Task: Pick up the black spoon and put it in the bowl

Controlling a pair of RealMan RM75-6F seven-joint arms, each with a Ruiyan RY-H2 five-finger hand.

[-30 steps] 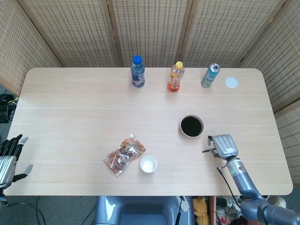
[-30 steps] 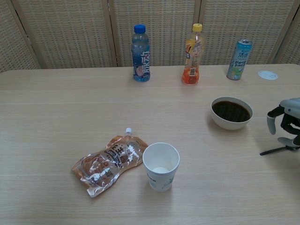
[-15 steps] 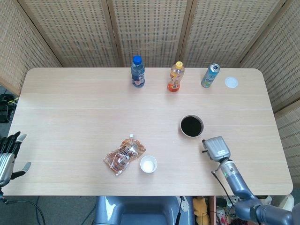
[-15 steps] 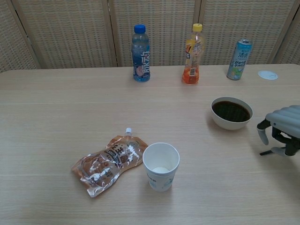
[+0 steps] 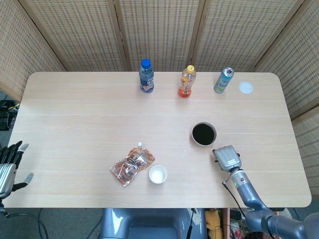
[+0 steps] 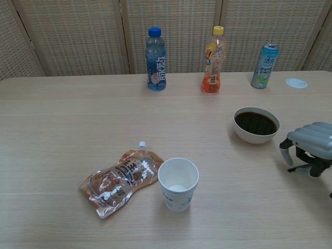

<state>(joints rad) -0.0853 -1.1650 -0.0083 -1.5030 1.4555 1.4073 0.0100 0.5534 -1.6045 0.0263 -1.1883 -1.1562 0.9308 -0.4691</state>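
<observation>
Your right hand (image 6: 309, 146) arches palm-down over the thin black spoon (image 6: 296, 168), fingers curled; a grip can't be confirmed. The round white bowl of dark liquid (image 6: 256, 124) sits just beyond it. Your left hand (image 5: 9, 167) rests with fingers apart

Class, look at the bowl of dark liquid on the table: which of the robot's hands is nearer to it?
Right. The right hand sits just beside the bowl, on its near right; the left hand is off the table's far left edge.

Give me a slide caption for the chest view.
Right hand lowered over black spoon, beside white bowl of dark liquid.
</observation>
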